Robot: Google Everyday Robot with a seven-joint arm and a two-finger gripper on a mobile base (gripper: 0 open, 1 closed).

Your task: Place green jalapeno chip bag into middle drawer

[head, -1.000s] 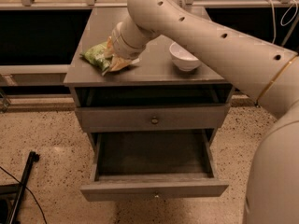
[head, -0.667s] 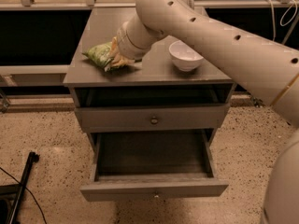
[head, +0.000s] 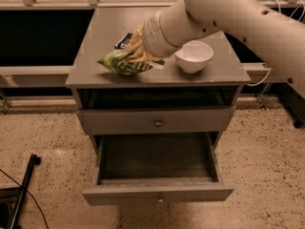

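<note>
At your far left, one black stand leg (head: 23, 187) lies on the speckled terrazzo floor (head: 52, 142), with one thin dark cable (head: 28, 199) curving beside it.

You have one grey wooden cabinet (head: 100, 42) with a flat matte top, and three loose things sit over that top. Leftmost is the one green jalapeno chip bag (head: 119, 63), a crinkly, glossy light-green bag with white patches. It tapers to a point at its left end and sits over the top's front left part, near the front edge. Whether its underside touches the wood I cannot tell. Just behind it lies one small dark flat packet (head: 125, 39), partly hidden.

Your one gripper (head: 137, 51) is down at the bag's right end. Its tan fingers (head: 135, 43) are closed onto the crumpled foil, with nothing else in their hold. The one arm (head: 228, 13) runs up and right from there as a thick, smooth, cream tube with small dark holes along it.

Just right of the gripper stands one white bowl (head: 193, 56), round, smooth and upright, apart from the bag.

Below the top you see two drawer fronts. The upper drawer front (head: 119, 122) is shut and carries one round brass knob (head: 157, 123). The middle drawer (head: 157, 192) is pulled out wide. It is a shallow grey wooden box with a dark bare inside. The bag is well above it and not in it.
</note>
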